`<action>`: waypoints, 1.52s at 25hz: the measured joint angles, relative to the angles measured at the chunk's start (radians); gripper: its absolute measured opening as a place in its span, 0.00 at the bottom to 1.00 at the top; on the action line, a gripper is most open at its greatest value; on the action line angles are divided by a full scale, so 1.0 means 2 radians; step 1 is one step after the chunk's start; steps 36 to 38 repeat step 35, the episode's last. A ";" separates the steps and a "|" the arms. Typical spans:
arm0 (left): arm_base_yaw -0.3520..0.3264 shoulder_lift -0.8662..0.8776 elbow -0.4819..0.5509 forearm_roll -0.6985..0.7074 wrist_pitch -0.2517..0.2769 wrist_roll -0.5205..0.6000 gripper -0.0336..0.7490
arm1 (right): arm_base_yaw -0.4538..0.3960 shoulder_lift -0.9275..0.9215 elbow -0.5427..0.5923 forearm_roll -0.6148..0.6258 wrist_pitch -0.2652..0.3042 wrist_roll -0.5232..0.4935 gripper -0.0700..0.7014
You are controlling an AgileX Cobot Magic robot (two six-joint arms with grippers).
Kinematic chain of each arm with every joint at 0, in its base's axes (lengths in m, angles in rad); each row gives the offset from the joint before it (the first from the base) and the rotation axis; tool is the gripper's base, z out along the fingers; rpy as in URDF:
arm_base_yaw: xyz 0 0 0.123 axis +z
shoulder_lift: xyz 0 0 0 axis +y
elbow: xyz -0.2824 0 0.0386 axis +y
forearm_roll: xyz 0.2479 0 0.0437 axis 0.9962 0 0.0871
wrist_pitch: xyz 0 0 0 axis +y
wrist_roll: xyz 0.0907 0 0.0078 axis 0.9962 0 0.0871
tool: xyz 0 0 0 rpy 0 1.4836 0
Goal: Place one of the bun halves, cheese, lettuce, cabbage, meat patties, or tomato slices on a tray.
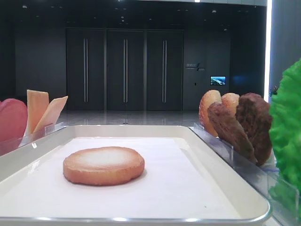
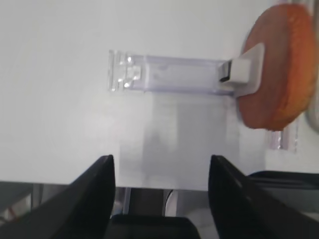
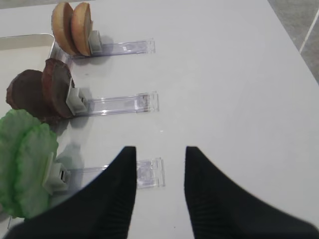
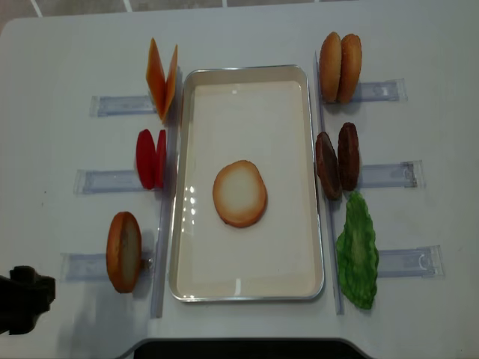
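1. Tray (image 4: 247, 284): cream-white, lying lengthwise at the middle of the table (image 4: 67, 60); one bun half (image 4: 239, 194) lies flat near its centre, paler face up.
2. Left of the tray, each in a clear rack: cheese (image 4: 162, 77) at the far end; tomato slices (image 4: 150, 158) in the middle; a single upright bun (image 4: 123, 251) at the near end.
3. Right of the tray, also racked: two upright bun halves (image 4: 340, 66) at the far end; meat patties (image 4: 337, 161) in the middle; lettuce (image 4: 358, 250) at the near end.
4. Left end effector (image 2: 160, 172): jaws spread wide, holding nothing; it hovers at the table edge facing the clear rack (image 2: 164, 79) of the single bun.
5. Right end effector (image 3: 159, 169): jaws apart, empty; it hovers to the near right of the lettuce rack (image 3: 144, 172), clear of the food.
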 joint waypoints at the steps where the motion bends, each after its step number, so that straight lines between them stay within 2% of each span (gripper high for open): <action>1: 0.000 -0.018 0.001 -0.001 0.000 0.005 0.62 | 0.000 0.000 0.000 0.000 0.000 0.000 0.39; 8: -0.028 -0.127 0.003 0.006 -0.001 0.022 0.62 | 0.000 0.000 0.000 0.008 0.000 0.000 0.39; 17: -0.029 -0.289 0.003 0.006 0.006 0.024 0.62 | 0.000 0.000 0.000 0.008 0.000 0.000 0.39; 38: -0.029 -0.293 0.003 0.006 0.006 0.024 0.62 | 0.000 0.000 0.000 0.009 0.000 0.000 0.39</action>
